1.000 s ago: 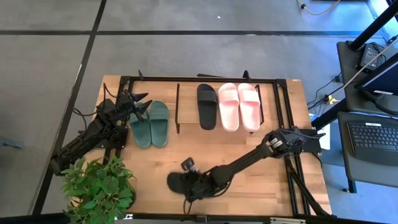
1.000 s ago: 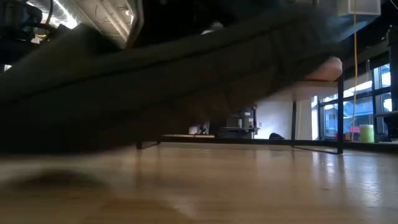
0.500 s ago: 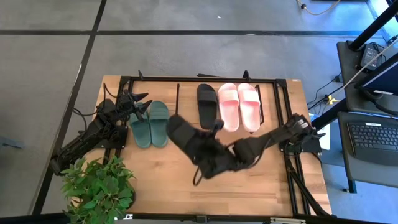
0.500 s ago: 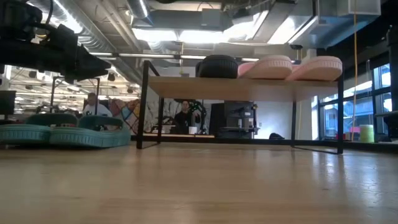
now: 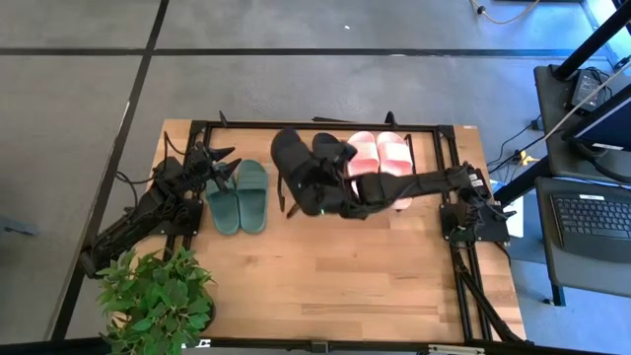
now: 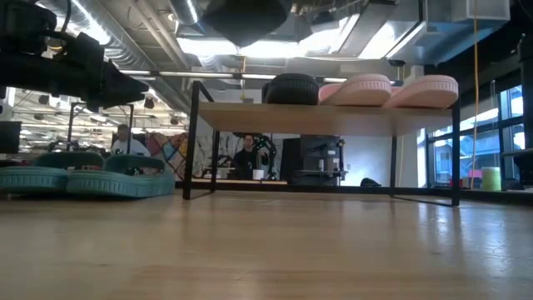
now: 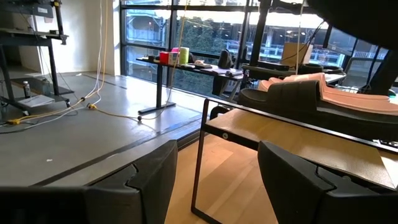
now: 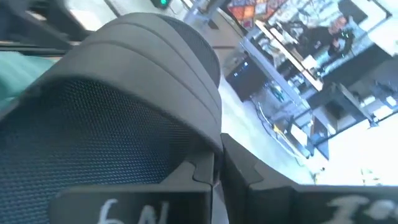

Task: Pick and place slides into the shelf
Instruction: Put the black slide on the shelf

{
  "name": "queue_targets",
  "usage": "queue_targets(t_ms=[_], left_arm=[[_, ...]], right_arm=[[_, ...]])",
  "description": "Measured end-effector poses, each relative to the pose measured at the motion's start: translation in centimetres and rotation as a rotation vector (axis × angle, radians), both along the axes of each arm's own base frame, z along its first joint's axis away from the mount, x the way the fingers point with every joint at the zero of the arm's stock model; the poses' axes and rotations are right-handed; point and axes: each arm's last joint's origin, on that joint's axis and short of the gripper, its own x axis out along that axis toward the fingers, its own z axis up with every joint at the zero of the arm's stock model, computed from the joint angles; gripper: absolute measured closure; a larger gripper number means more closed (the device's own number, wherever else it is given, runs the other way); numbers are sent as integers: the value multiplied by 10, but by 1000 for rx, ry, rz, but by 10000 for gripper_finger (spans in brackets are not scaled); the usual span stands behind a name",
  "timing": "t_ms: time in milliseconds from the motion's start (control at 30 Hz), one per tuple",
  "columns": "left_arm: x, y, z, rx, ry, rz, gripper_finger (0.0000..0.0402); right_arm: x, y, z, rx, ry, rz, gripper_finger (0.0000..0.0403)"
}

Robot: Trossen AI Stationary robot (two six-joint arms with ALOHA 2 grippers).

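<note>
Our right hand (image 5: 330, 192) grips a black slide (image 5: 292, 168) above the shelf (image 5: 281, 170); our left hand (image 5: 225, 168) waits open near the worktop's left edge.

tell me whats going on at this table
A two-armed robot is putting sandals on a low black shelf. The right gripper is shut on a black sandal, held in the air next to its mate, which already lies on the shelf beside the pink pair. The green pair sits on the table left of the shelf, with the left gripper open and waiting beside it.
</note>
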Motion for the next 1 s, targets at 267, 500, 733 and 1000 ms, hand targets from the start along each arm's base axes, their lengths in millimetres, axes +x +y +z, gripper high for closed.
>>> queue_targets(t_ms=[267,500,733,1000], left_arm=[[0,0,0,0,0,0,185],[0,0,0,-68,-49,-2,185],[0,-1,7,-334,-303,-69,185],[1,-6,15,-539,-474,-255,185]], right_arm=[[2,-36,-5,80,63,-2,390],[-3,-42,-9,29,216,22,390],[-5,-42,-11,-7,324,52,390],[-5,-42,-11,-92,479,128,390]])
